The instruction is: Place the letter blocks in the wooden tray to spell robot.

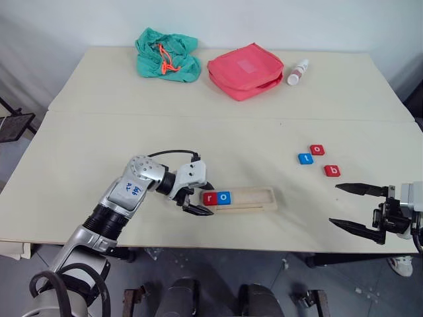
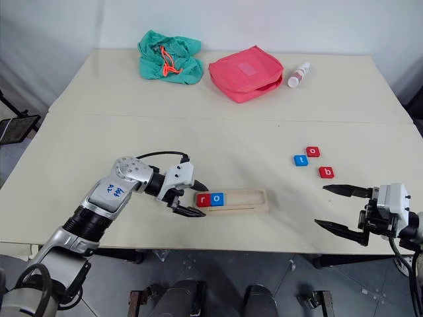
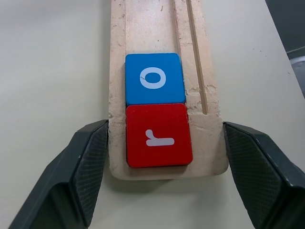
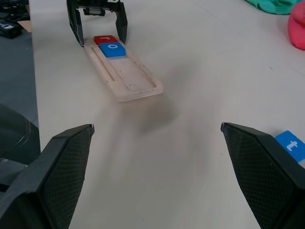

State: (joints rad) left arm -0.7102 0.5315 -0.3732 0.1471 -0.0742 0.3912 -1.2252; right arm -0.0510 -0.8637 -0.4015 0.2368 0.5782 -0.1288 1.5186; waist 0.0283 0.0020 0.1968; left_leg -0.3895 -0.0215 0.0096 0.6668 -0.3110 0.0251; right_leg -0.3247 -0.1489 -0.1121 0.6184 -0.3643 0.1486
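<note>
The tray (image 1: 248, 198) is lying near the table's (image 1: 99, 139) near edge, holding red r (image 1: 210, 198) and blue o (image 1: 224, 197) at its left end. The left gripper (image 1: 198, 199) is gripping that end by its sides. Blue t (image 1: 305, 158), red o (image 1: 317, 150) and red b (image 1: 332, 171) are lying loose to the right. The right gripper (image 1: 357, 208) is hovering open.

Wooden tray (image 1: 246, 198) sits near the table's (image 1: 99, 132) front edge; r block (image 1: 210, 198) and o block (image 1: 224, 197) lie touching at its left end. Three loose blocks (image 1: 318, 160) cluster right of the tray, slightly behind it; pouch (image 1: 245, 70), cloth (image 1: 168, 55) and bottle (image 1: 298, 72) line the far side.
</note>
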